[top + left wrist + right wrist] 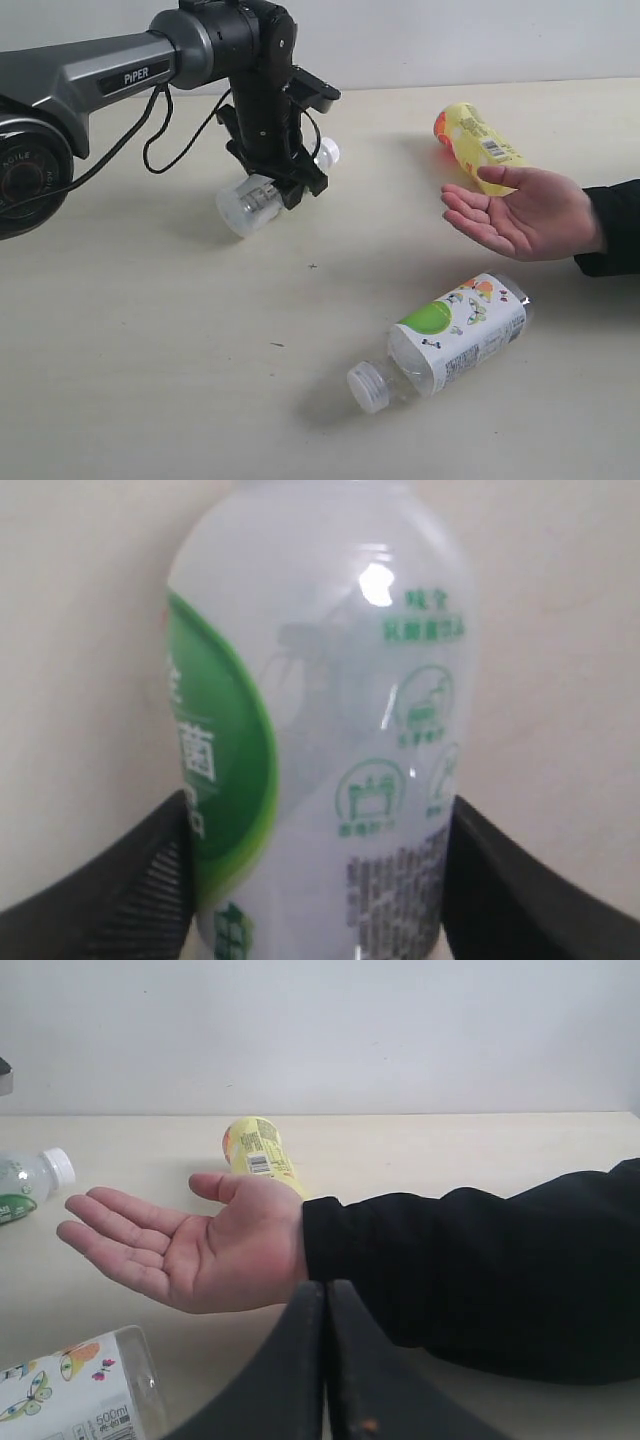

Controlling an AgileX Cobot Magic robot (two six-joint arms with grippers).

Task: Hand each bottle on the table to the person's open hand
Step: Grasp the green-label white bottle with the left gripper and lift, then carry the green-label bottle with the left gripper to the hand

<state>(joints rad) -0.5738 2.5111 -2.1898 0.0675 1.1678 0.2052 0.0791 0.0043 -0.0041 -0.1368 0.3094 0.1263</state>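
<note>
Green-leaf bottle [248, 205] sits horizontal toward the worktop's [150, 350] far edge, with the left gripper's [280, 185] jaws clamped on its sides. Colourful-label bottle [460, 335] lies toward the near edge. Yellow bottle [475, 140] lies near the far edge, behind the open hand [525, 215]. Right gripper [325, 1360]: jaws together.

The left arm [90, 70] is a thick grey tube with the white word "PiPER" on its side. Its joints are round and black. A thin black cable [155, 130] loops under it. The left gripper [270, 190] is black and blocky, and its fingers [130, 890] have tiny ridges. The right gripper [325, 1290] has two smooth black fingers.
</note>
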